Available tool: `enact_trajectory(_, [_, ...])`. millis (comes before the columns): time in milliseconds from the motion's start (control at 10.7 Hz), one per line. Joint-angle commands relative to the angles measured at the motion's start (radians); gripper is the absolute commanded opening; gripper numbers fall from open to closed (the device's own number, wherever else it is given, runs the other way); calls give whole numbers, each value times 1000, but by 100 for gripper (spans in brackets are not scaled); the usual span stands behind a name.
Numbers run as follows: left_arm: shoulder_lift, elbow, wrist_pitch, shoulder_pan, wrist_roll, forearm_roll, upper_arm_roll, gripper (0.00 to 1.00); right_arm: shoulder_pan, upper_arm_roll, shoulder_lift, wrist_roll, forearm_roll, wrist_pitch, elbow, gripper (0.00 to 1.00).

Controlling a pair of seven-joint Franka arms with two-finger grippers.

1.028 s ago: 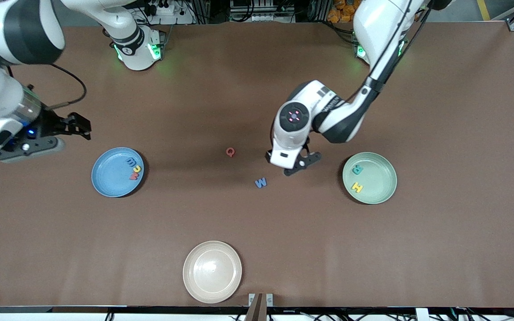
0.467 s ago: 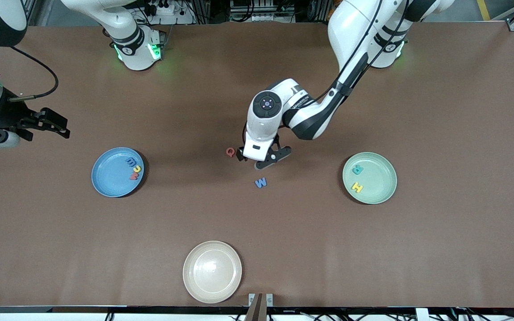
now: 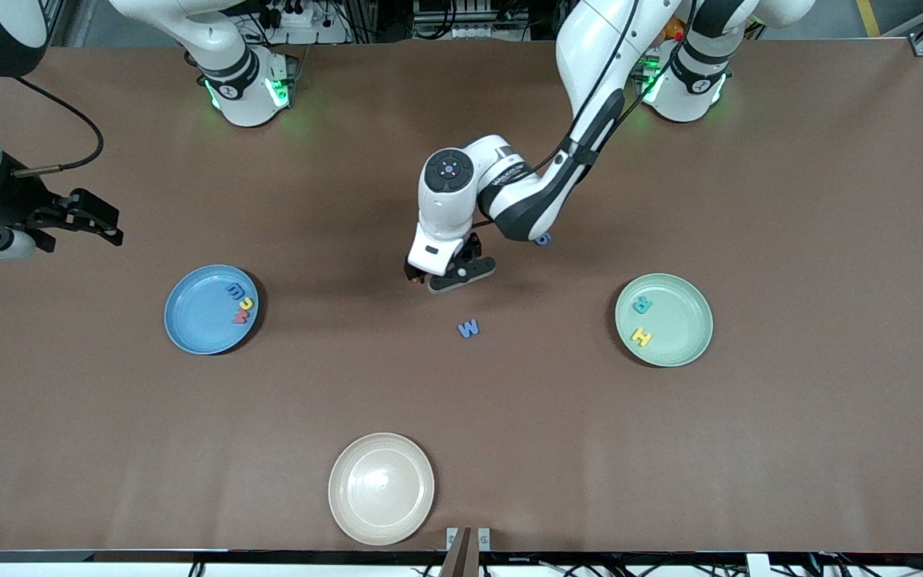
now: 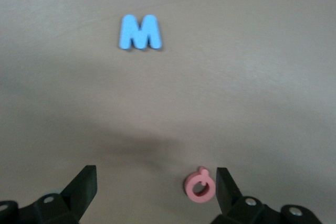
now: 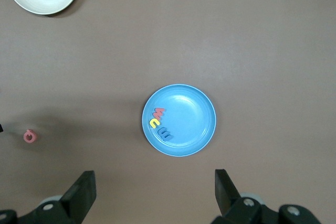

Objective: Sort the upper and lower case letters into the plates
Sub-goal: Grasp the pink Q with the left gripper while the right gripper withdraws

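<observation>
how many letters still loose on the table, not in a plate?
3 visible: the red Q under the open left gripper, the blue W nearer the front camera, and a small blue letter half hidden by the left arm. More may be hidden.

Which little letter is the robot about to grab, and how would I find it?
Look at the middle of the brown table, between the blue plate and the pale green plate. The left gripper hangs there, jaws open. The red Q lies beneath it, a small ring with a tail, unlike the blue W nearby.

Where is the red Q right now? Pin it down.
The red Q lies on the bare table between the two plates, under the open left gripper, a little farther from the front camera than the blue W.
</observation>
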Motion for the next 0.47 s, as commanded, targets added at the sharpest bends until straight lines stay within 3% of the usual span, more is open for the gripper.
enact_trajectory(0, [61,92,1,-6,71,-11,7,100,0,13,-22,-11,-18,-19,3,100])
enact_trajectory(374, [139,144,101,-34,78,-17,4,100,-17,14,-22,-40,-19,-24,3,100])
